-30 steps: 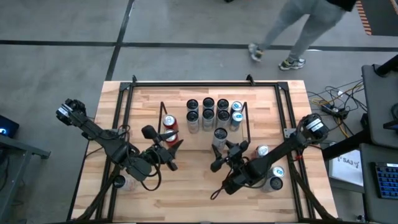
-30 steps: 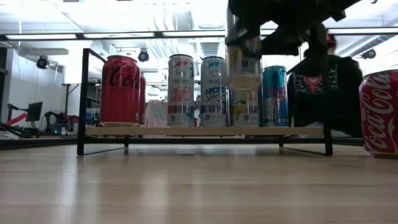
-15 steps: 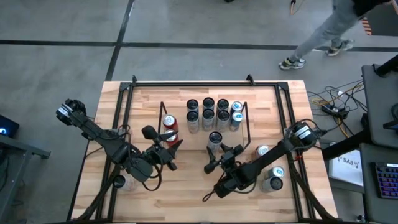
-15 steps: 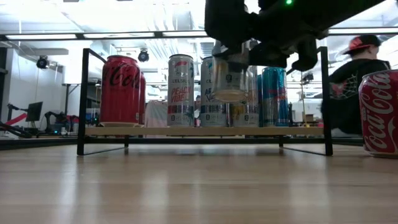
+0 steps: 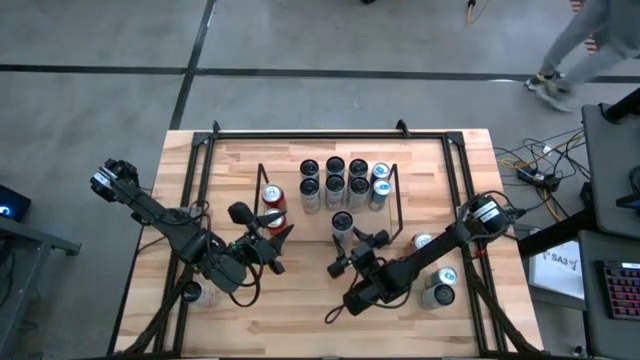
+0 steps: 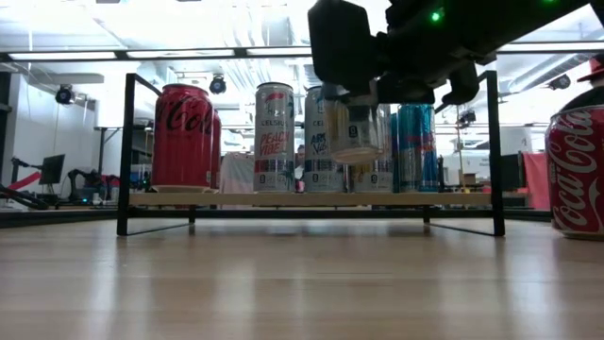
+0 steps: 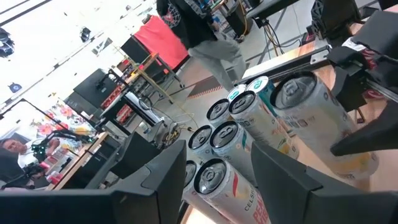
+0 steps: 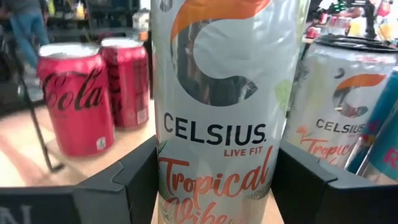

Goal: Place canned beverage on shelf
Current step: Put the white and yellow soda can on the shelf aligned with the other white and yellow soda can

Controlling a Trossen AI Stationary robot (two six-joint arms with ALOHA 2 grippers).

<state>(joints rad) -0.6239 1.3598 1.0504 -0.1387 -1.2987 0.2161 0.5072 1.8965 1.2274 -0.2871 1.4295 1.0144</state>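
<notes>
High view looks straight down on the light wooden table (image 5: 300, 310); low view faces level across it, both sharing the black wire-framed wooden-based shelf (image 6: 311, 200); wrist views sit close

Two dark, jointed arms, white-labelled wrist blocks, black cables, broad matte-black fingers (image 8: 130, 180).

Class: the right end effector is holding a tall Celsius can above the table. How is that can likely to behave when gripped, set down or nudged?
The can is tall and slim, so it probably tips easily when nudged. Its glossy round wall may slip or twist between the right end effector's fingers. On its side it would likely roll.
</notes>
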